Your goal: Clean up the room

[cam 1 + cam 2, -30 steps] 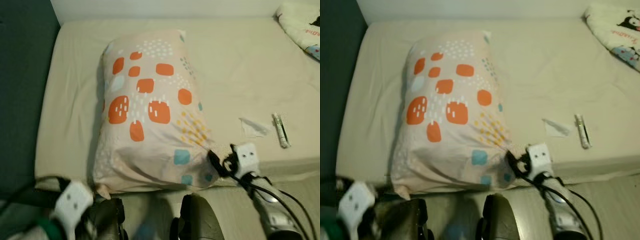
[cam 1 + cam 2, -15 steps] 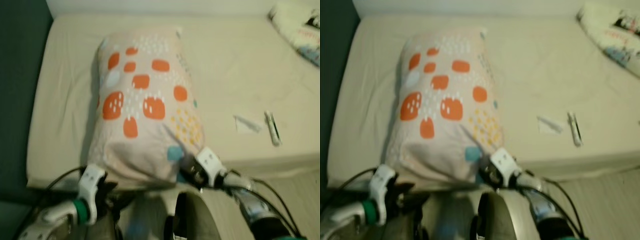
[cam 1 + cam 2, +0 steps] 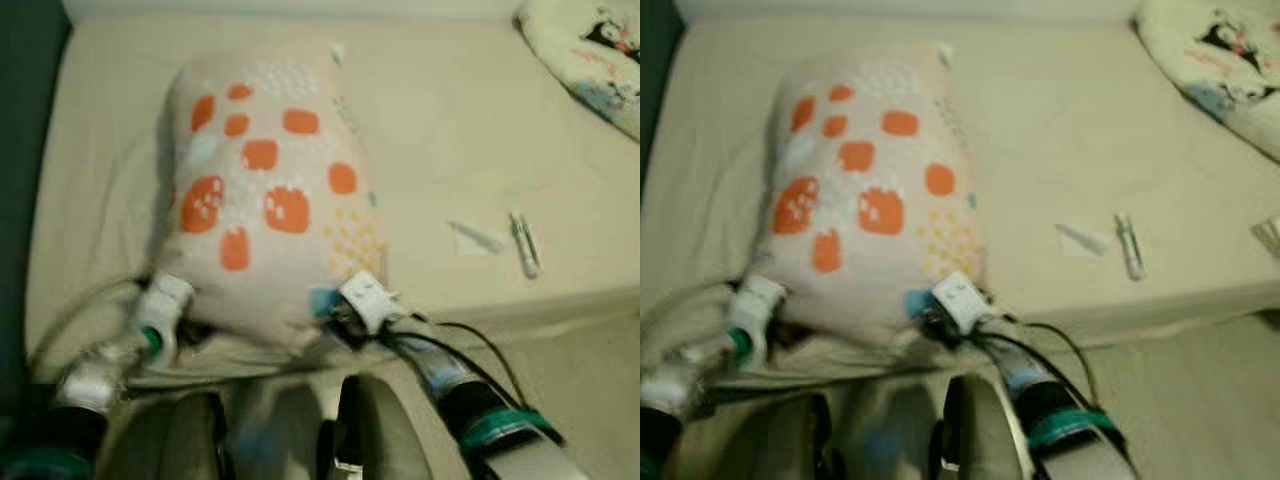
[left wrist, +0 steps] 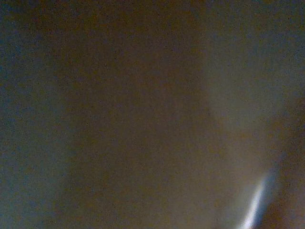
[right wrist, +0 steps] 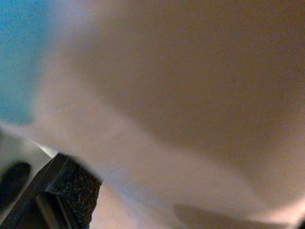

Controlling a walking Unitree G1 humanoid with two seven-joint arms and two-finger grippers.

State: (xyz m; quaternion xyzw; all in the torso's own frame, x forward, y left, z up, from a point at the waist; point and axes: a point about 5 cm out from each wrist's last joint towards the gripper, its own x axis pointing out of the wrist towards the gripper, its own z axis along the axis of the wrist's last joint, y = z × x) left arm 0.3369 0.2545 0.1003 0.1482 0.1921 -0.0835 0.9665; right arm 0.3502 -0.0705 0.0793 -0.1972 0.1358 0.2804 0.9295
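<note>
A large pillow [image 3: 265,190], pale with orange blotches, small white and yellow marks and a few teal squares, lies lengthwise on a bed [image 3: 450,120] covered by a cream sheet. Its near end sits at the bed's front edge, close to the robot, which puts it within reach of both arms.

The left pincer [image 3: 170,325] is at the pillow's near left corner and the right pincer [image 3: 335,315] is at its near right corner, by a teal square. Both appear pressed against or tucked under the pillow's near edge, one at each side, likely so the soft, bulky pillow can be lifted or shifted evenly without sagging to one side. The fingers are hidden by the pillow and the wrist blocks, so it cannot be told how far open either pincer is or whether it grips the fabric.

The right wrist view shows pale fabric with a teal patch very close to the camera, and one black foam-tipped finger [image 5: 71,188] just beside the cloth. The left wrist view is dim, showing blurred brownish cloth.

To the right of the pillow, well apart from it, a small white scrap [image 3: 475,238] and a thin tube-like object [image 3: 524,243] lie on the sheet near each other. A patterned blanket [image 3: 590,55] is bunched at the far right corner of the bed.
</note>
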